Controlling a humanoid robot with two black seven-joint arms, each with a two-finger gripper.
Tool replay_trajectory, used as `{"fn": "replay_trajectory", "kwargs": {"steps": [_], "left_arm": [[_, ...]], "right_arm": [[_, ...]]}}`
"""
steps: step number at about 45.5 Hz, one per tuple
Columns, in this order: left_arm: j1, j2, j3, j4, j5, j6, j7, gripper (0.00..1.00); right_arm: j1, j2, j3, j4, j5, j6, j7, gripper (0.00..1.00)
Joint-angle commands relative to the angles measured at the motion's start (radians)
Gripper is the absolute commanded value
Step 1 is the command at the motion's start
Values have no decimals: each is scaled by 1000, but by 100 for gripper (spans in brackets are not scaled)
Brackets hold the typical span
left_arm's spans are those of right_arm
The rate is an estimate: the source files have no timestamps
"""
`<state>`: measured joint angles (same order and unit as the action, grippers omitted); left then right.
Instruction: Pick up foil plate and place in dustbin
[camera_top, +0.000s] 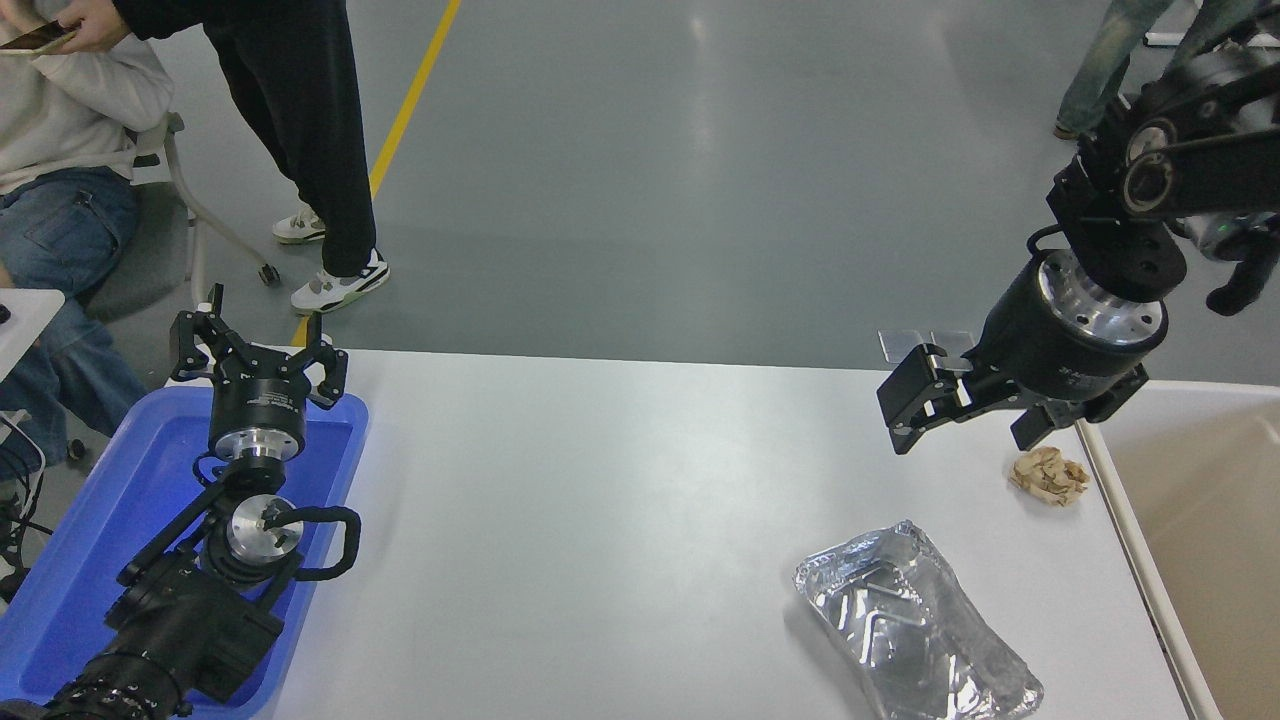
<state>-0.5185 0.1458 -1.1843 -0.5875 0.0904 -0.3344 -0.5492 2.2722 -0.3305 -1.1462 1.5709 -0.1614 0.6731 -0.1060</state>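
foil plate (915, 634): crinkled, flat on table, near-right | dustbin (1200, 540): beige, right edge

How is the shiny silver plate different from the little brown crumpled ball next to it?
The foil plate is shiny silver; the paper wad is dull brown. The foil plate is much bigger and lies flat and open, while the paper wad is scrunched into a lump. Both are crinkly and sit on the white table.
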Motion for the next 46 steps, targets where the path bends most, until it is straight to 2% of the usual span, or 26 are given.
{"fn": "replay_trajectory", "kwargs": {"steps": [1,14,24,46], "left_arm": [[0,0,0,0,0,0,0,99],[0,0,0,0,0,0,0,99],[0,0,0,0,0,0,0,99],[0,0,0,0,0,0,0,99]], "right_arm": [[-141,-9,36,-48,-131,-73,2,100],[-348,-50,91,-75,-397,-248,5,100],[-565,-105,167,-166,-601,-291,11,100],[-870,-125,293,-322,-748,-313,22,100]]}}
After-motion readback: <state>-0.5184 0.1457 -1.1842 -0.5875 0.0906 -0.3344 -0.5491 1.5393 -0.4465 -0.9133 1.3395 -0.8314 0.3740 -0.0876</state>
